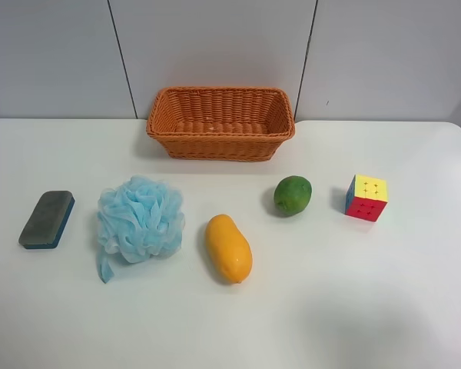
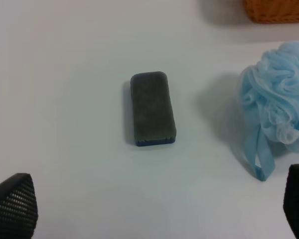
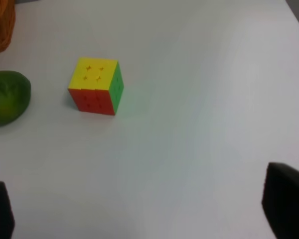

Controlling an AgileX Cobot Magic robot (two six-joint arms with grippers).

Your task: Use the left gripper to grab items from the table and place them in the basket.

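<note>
Left gripper [image 2: 154, 204] spread wide, empty, over the table [image 1: 330, 307] by the eraser [image 2: 152, 108]. Pouf [image 2: 279, 99] lies beside it, short of the basket [image 1: 220, 142]. Centre on its fluffy body (not the loop), go deep, close fully: mesh likely compresses.

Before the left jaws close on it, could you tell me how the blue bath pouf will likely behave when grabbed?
The bath pouf is ruffled mesh, so it will probably squash rather than resist. It looks light for its bulk. Its loop lies limp and would likely dangle.
</note>
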